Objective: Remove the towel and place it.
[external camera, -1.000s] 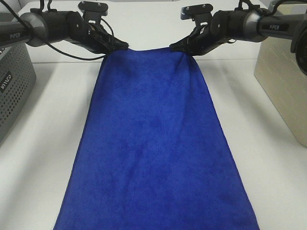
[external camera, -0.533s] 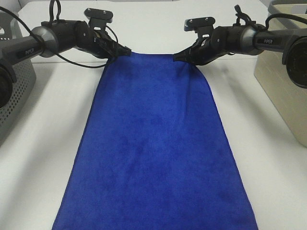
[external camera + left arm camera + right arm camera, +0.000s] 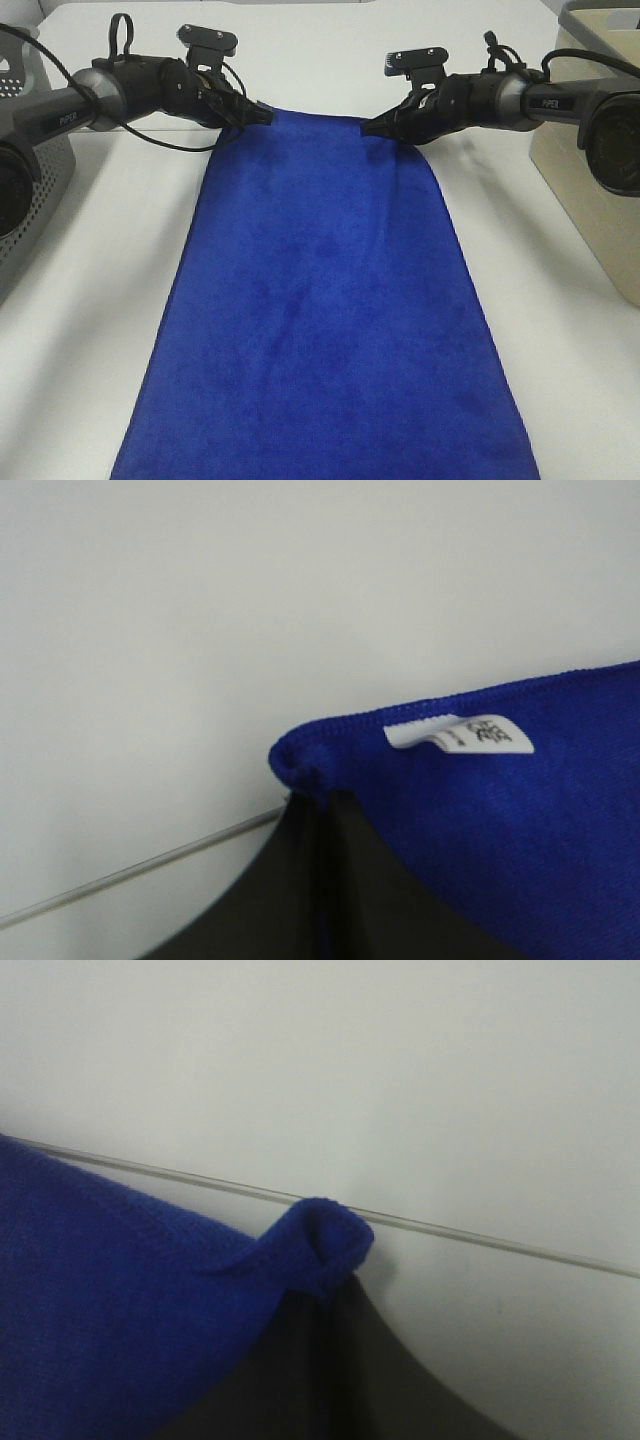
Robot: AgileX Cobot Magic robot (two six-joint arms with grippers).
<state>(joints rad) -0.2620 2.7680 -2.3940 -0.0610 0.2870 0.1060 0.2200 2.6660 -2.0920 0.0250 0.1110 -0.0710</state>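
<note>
The royal-blue towel (image 3: 325, 300) hangs spread out down the middle of the white table, its near end running out of the exterior view. My left gripper (image 3: 262, 113) is shut on the towel's far left corner (image 3: 300, 765), where a small pale tag (image 3: 460, 735) shows on the edge. My right gripper (image 3: 368, 127) is shut on the far right corner (image 3: 325, 1245), which curls over the black fingertips. Both corners are held just above the table at the far side.
A grey perforated basket (image 3: 25, 200) stands at the left edge of the table (image 3: 100, 280). A beige basket (image 3: 590, 170) stands at the right edge. A thin seam line crosses the table under the grippers.
Both grippers have moved down and away with the towel's far edge, and the held edge now sits lower, close to the table. The towel lies flatter.
</note>
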